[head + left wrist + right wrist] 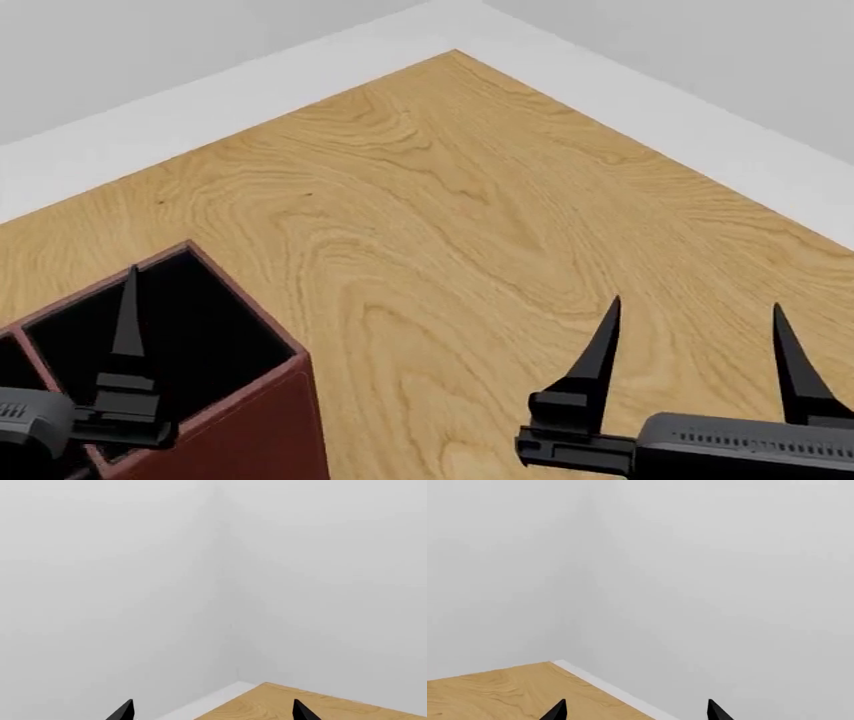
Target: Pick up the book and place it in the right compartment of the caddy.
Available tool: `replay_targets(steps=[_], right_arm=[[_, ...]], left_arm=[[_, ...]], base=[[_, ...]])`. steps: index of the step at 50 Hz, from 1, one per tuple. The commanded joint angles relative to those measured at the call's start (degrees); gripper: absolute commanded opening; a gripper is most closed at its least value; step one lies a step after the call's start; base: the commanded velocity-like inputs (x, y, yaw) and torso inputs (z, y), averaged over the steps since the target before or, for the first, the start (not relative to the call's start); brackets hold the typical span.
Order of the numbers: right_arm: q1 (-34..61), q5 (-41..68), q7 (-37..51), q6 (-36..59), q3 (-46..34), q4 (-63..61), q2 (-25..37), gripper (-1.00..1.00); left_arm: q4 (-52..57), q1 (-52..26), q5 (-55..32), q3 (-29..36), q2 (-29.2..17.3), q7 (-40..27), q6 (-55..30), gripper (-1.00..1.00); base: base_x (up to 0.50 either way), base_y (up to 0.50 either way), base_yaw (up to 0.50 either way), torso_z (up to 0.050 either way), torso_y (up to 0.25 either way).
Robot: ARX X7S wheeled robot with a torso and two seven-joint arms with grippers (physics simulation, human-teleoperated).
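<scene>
The book is out of view in every frame. The reddish-brown caddy (pixel 260 425) shows only as one corner at the head view's lower left. Its square black-lined right compartment (pixel 200 315) is open on top and I see nothing inside. My left gripper (pixel 213 712) is open and empty. Only one of its fingers (pixel 130 318) shows in the head view, over that compartment. My right gripper (pixel 694 350) is open and empty above the bare wooden surface, to the right of the caddy. It also shows in the right wrist view (pixel 636 712).
The wooden surface (pixel 441 200) ends in a corner at the far side, edged by a white strip (pixel 627 85) below grey walls. Both wrist views show mostly grey wall with a wedge of wood (pixel 293 702).
</scene>
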Motion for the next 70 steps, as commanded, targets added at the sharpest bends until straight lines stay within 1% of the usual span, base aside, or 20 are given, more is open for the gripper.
replay_targets(steps=[1, 18, 21, 27, 30, 31, 33, 34, 36, 38, 40, 44, 48, 51, 53, 56, 60, 62, 65, 70], right_arm=[[-0.1, 1.7, -0.4, -0.9, 0.7, 0.2, 0.0, 1.00], [0.1, 0.9, 0.8, 1.0, -0.1, -0.3, 0.2, 1.00], [0.0, 1.3, 0.6, 1.1, 0.2, -0.7, 0.3, 1.00], [-0.2, 1.9, 0.6, 1.0, 0.8, -1.0, 0.5, 1.00], [-0.4, 2.8, 0.4, 1.1, 1.6, -1.7, 0.5, 1.00], [-0.5, 2.9, 0.4, 1.1, 1.8, -1.8, 0.5, 1.00], [-0.6, 3.2, 0.4, 1.2, 2.0, -2.2, 0.6, 1.00], [-0.7, 3.3, 0.4, 1.2, 2.1, -2.4, 0.6, 1.00], [-0.7, 3.5, 0.4, 1.3, 2.2, -2.4, 0.6, 1.00], [-0.7, 3.7, 0.3, 1.3, 2.1, -2.4, 0.6, 1.00], [-0.7, 3.8, 0.3, 1.4, 2.1, -2.4, 0.6, 1.00], [-0.9, 4.2, 0.3, 1.6, 2.3, -2.8, 0.6, 1.00], [-1.0, 4.8, 0.2, 1.7, 2.7, -3.2, 0.6, 1.00], [-1.1, 5.0, 0.2, 1.8, 2.6, -3.5, 0.7, 1.00], [-1.2, 5.2, 0.2, 2.0, 2.9, -3.9, 0.7, 1.00], [-1.4, 5.6, 0.3, 2.0, 3.3, -4.5, 0.8, 1.00], [-1.5, 5.8, 0.4, 2.0, 3.4, -4.9, 0.8, 1.00], [-1.6, 5.8, 0.5, 1.9, 3.3, -4.9, 0.8, 1.00], [-1.6, 5.9, 0.5, 2.0, 3.4, -5.2, 0.9, 1.00], [-1.8, 6.3, 0.5, 1.9, 3.6, -5.4, 1.0, 1.00]], left_arm=[[-0.1, 0.0, -0.2, 0.2, -0.2, -0.3, 0.1, 1.00], [0.1, -0.1, -1.5, 0.1, -0.3, -0.5, -0.4, 1.00], [4.0, -0.6, -3.8, -0.9, -0.4, -1.5, -8.0, 1.00], [17.5, -3.5, -8.0, -0.5, -2.9, -2.2, -25.2, 1.00], [24.7, -5.6, -12.1, -2.3, -3.5, -2.2, -33.9, 1.00], [25.4, -6.3, -14.2, -3.0, -4.0, -2.9, -35.2, 1.00], [25.5, -9.3, -28.5, -4.6, -9.0, -11.4, -36.3, 1.00], [25.5, -10.7, -33.9, -3.8, -12.2, -16.0, -35.2, 1.00], [25.5, -16.0, -51.1, -2.2, -21.4, -29.0, -31.2, 1.00], [25.4, -19.7, -64.0, -2.0, -26.0, -35.7, -29.2, 1.00], [25.4, -23.3, -73.5, -2.3, -29.4, -40.4, -28.4, 1.00], [25.5, -28.2, -84.7, -1.0, -33.1, -45.1, -27.9, 1.00], [25.5, -33.0, -103.2, -5.7, -32.7, -52.5, -31.5, 1.00], [25.4, -37.6, -111.4, -4.3, -32.9, -60.2, -34.3, 1.00], [25.3, -39.3, -116.0, -4.1, -33.1, -62.2, -34.8, 1.00], [24.6, -44.2, -120.5, 0.9, -35.4, -68.9, -34.1, 1.00], [25.4, -46.6, -125.8, 4.8, -38.3, -75.3, -29.2, 1.00], [25.5, -48.0, -125.7, 6.7, -41.1, -75.6, -26.8, 1.00], [25.5, -49.2, -130.8, 6.4, -40.6, -75.6, -25.4, 1.00], [25.5, -47.2, -131.1, 8.0, -41.6, -75.6, -24.0, 1.00]], base=[[0.37, -0.34, 0.00, 0.000, 0.000], [0.00, 0.00, 0.00, 0.000, 0.001], [0.00, 0.00, 0.00, 0.000, 0.000], [0.00, 0.00, 0.00, 0.000, 0.000], [0.00, 0.00, 0.00, 0.000, 0.000], [0.00, 0.00, 0.00, 0.000, 0.000], [0.00, 0.00, 0.00, 0.000, 0.000], [0.00, 0.00, 0.00, 0.000, 0.000], [0.00, 0.00, 0.00, 0.000, 0.000], [0.00, 0.00, 0.00, 0.000, 0.000], [0.00, 0.00, 0.00, 0.000, 0.000], [0.00, 0.00, 0.00, 0.000, 0.000], [0.00, 0.00, 0.00, 0.000, 0.000], [0.00, 0.00, 0.00, 0.000, 0.000], [0.00, 0.00, 0.00, 0.000, 0.000], [0.00, 0.00, 0.00, 0.000, 0.000], [0.00, 0.00, 0.00, 0.000, 0.000], [0.00, 0.00, 0.00, 0.000, 0.000], [0.00, 0.00, 0.00, 0.000, 0.000], [0.00, 0.00, 0.00, 0.000, 0.000]])
